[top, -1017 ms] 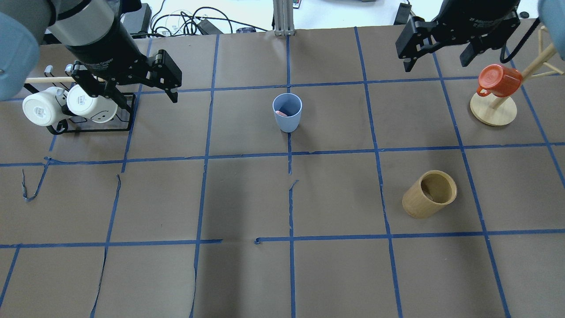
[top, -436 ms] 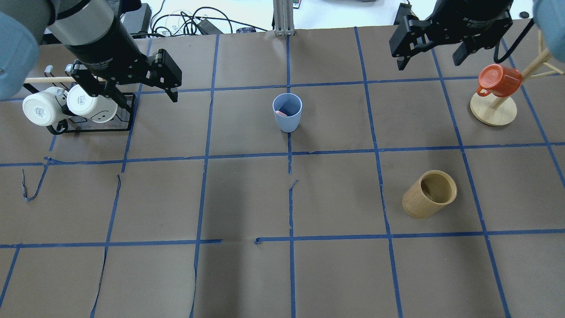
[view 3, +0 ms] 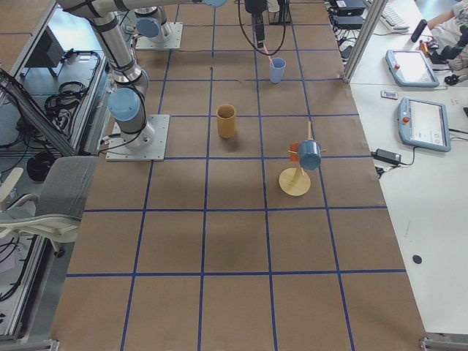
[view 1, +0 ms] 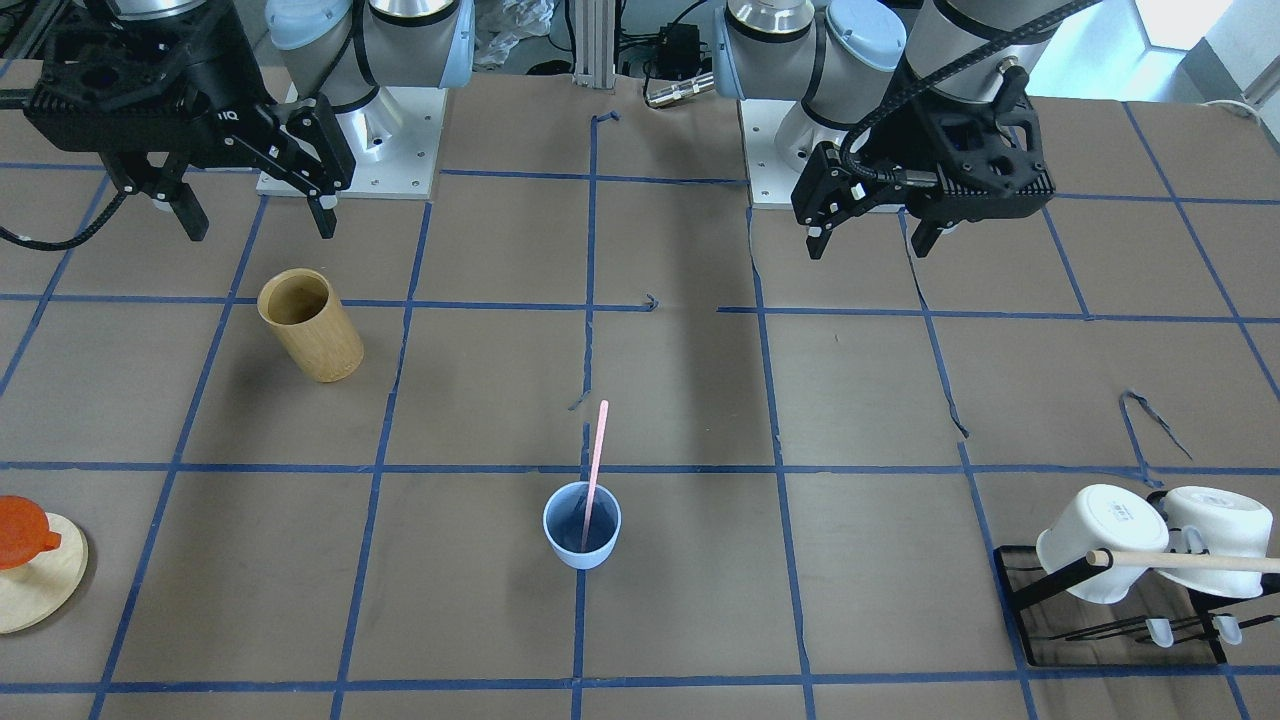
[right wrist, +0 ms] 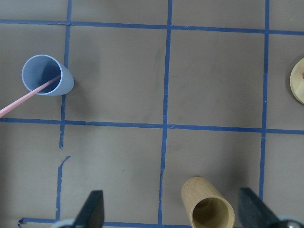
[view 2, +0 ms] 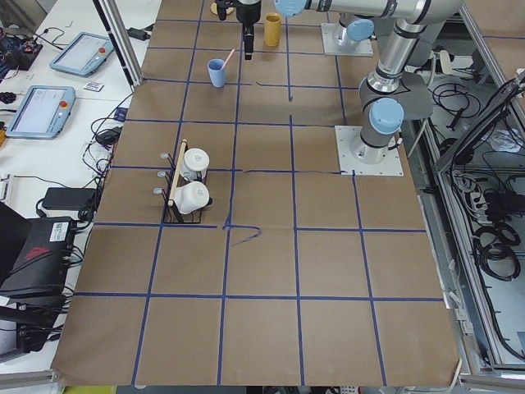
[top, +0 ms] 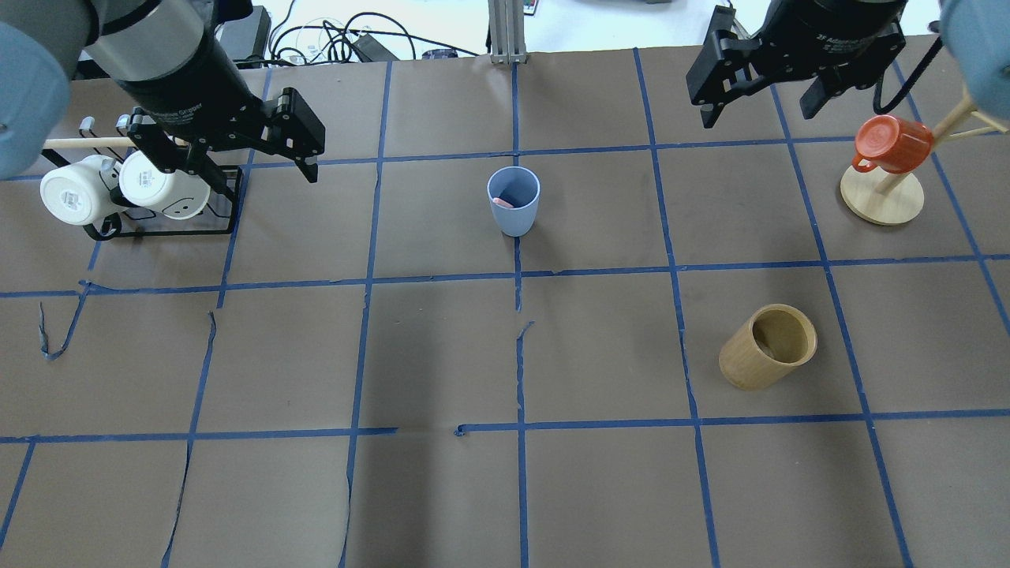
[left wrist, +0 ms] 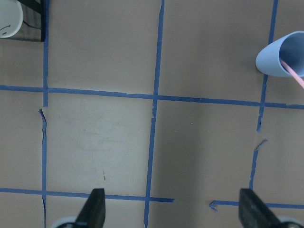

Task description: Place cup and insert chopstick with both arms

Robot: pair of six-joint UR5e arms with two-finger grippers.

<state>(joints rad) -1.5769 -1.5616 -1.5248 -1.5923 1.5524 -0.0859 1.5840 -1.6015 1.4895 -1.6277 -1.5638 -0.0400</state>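
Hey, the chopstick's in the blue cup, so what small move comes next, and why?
Probably just draw both arms back to rest. The chopstick leans inside the upright cup, and the left hand and right hand hang open and empty, well clear of it, so nothing seems left to grasp.

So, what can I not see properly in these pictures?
- Chopstick lower end: front view, lost in the dark inside of the cup.
- Chopstick length: overhead view, seen end-on, only a pink tip shows.
- Orange mug: front view, cut by the left edge.
- White mug: left wrist view, cut by the corner.
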